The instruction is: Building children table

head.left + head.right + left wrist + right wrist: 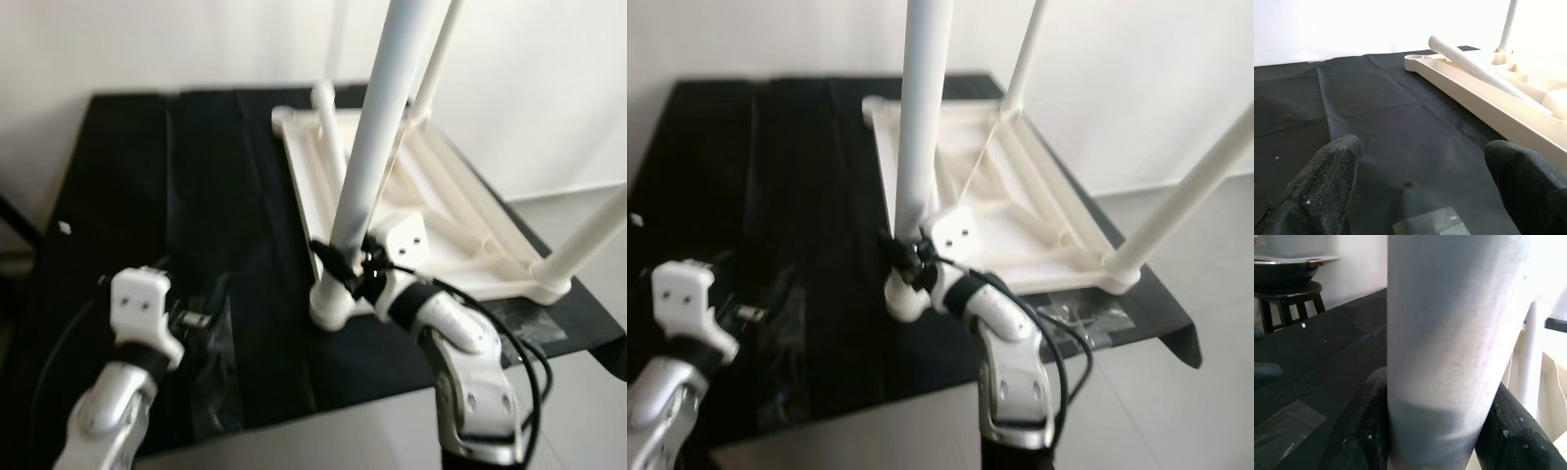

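- Tabletop (460,235) lies upside down at centre right on a black sheet (196,196).
- Right gripper (351,269) clamps the near leg (377,127) just above its socket.
- Left gripper (201,315), lower left, fingers (1327,181) spread, holds nothing.

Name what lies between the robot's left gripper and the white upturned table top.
Bare black cloth, as the left wrist view shows, from the open left gripper to the table top. A clear plastic piece lies just under the fingers.
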